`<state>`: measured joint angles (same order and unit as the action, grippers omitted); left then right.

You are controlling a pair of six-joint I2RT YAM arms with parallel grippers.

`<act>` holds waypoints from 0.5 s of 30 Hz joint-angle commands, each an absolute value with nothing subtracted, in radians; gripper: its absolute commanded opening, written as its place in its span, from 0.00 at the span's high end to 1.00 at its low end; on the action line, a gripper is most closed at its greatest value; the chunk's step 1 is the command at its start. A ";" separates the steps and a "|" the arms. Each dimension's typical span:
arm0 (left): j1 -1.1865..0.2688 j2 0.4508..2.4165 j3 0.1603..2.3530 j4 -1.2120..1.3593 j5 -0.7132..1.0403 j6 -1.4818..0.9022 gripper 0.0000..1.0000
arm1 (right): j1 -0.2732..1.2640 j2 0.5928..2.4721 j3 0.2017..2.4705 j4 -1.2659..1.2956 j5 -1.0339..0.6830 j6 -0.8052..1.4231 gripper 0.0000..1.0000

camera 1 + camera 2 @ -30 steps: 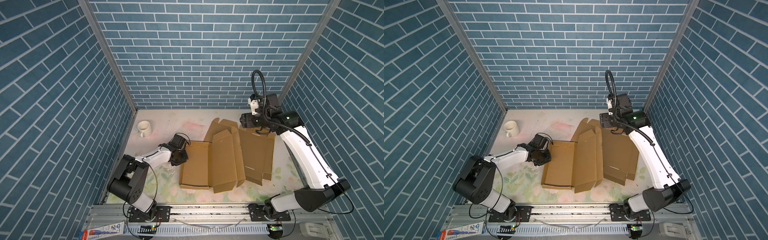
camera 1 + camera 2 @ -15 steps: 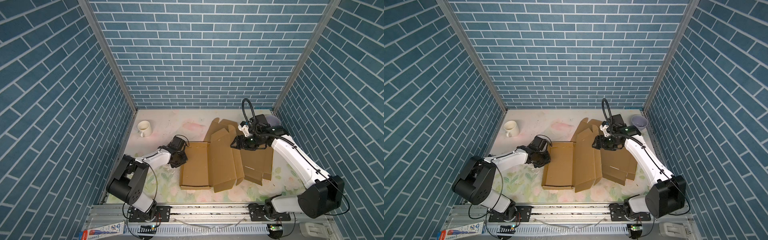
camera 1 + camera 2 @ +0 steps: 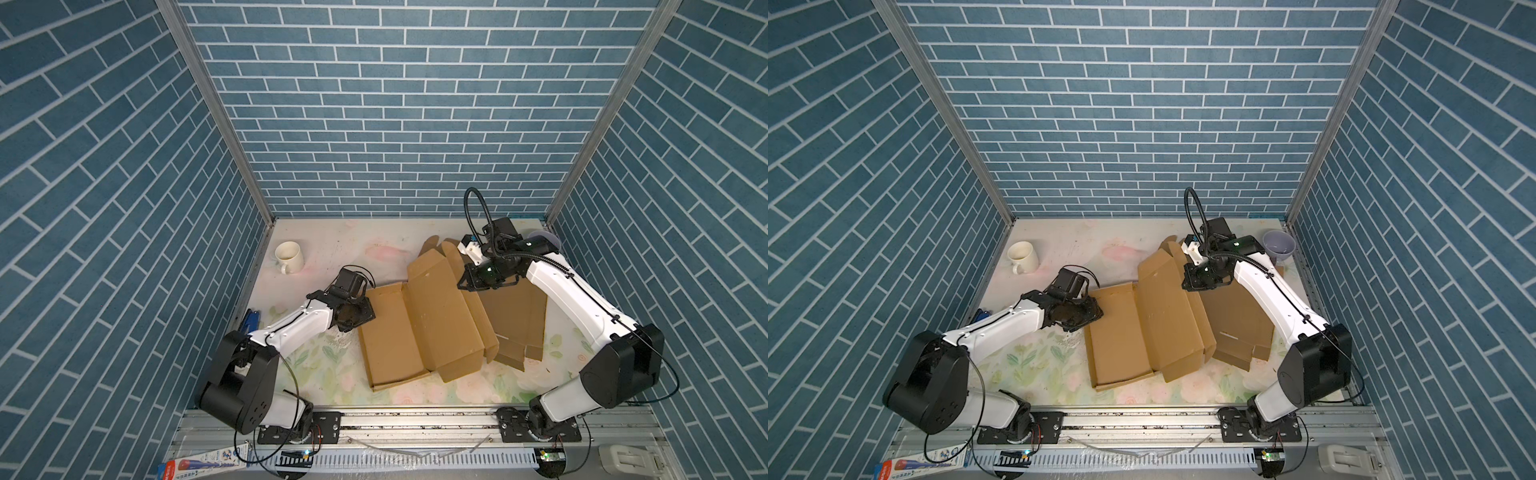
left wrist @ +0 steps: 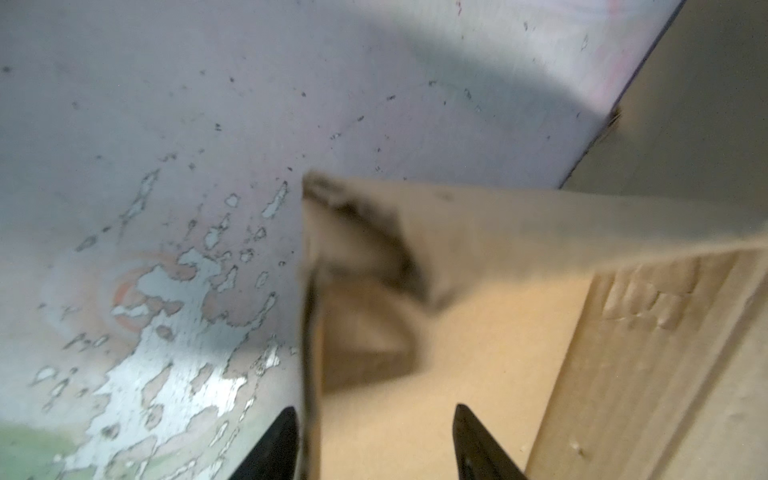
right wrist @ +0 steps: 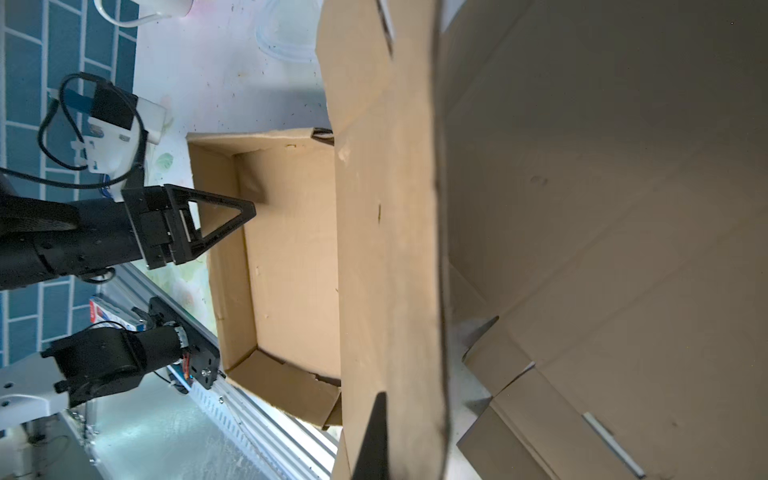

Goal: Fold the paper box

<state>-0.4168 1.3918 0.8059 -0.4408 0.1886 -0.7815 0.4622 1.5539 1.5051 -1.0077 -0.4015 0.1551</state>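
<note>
Paper box flap [image 3: 436,316] within right tool [image 3: 464,286]

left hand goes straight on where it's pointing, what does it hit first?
The paper box. The left hand is open astride its side wall, and the folded corner flap lies just ahead; depth is unclear, so this is only probable.

Paper box [image 3: 432,320]: brown cardboard, part-folded, open side up, lay right of the table's middle in both top views. Left section [image 3: 388,336] formed a shallow tray with low walls standing. Middle panel [image 3: 440,307] stood raised and tilted, its right edge lifted, overlapping the wide flap [image 3: 517,316], which lay flat on the right with notched tabs at its near end.
</note>
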 commanded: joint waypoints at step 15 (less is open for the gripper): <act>-0.270 1.123 1.031 -0.538 0.319 -0.024 0.27 | 0.676 1.944 2.280 -1.384 -0.144 -0.476 1.00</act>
